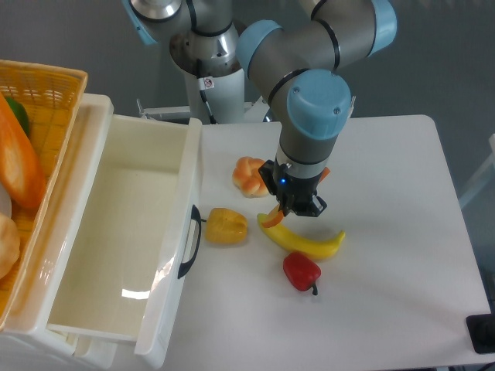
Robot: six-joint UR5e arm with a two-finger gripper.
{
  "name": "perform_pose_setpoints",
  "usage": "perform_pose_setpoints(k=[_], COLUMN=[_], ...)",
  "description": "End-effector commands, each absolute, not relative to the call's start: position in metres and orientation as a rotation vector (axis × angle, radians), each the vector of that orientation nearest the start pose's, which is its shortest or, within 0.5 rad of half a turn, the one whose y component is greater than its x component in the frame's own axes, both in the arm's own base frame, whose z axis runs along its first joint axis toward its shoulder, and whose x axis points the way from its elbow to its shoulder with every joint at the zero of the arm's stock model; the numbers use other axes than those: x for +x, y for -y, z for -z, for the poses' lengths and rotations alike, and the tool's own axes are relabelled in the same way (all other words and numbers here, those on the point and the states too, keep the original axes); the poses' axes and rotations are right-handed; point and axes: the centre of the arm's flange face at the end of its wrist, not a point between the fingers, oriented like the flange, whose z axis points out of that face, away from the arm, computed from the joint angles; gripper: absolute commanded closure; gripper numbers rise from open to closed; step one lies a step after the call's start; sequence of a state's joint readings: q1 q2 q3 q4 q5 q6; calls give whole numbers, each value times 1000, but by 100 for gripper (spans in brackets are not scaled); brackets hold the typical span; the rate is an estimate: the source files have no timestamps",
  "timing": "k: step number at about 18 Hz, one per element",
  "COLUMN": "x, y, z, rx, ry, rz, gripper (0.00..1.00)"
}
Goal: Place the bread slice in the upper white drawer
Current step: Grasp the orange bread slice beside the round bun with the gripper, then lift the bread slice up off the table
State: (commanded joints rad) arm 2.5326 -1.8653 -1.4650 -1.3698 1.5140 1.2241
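My gripper (292, 207) points straight down over the table's middle, well above the banana. It is shut on the bread slice (270, 219), which it holds on edge. Only the slice's orange crust shows, sticking out at the gripper's lower left and again at its upper right; the face is hidden by the wrist. The upper white drawer (116, 232) stands pulled open at the left with nothing in it, its black handle (189, 241) facing the table. The gripper is about a hand's width to the right of the drawer's front.
A yellow banana (307, 241) lies under the gripper, with a red pepper (301, 271) in front of it. A yellow pepper (226, 226) sits near the drawer handle and a knotted bun (249, 176) behind it. The woven basket (39, 85) at far left holds a baguette (19, 166).
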Motion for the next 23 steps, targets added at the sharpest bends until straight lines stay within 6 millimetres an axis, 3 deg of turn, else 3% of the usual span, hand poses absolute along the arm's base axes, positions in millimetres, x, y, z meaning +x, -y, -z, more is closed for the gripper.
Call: perform_pose_setpoints(k=[8, 13, 23], x=[-427, -430, -388], y=[-458, -442, -418], z=[-408, -430, -502], rx=[-3067, -3096, -3013], ry=[-320, -280, 164], rz=[10, 85, 90], gripper=[100, 100, 100])
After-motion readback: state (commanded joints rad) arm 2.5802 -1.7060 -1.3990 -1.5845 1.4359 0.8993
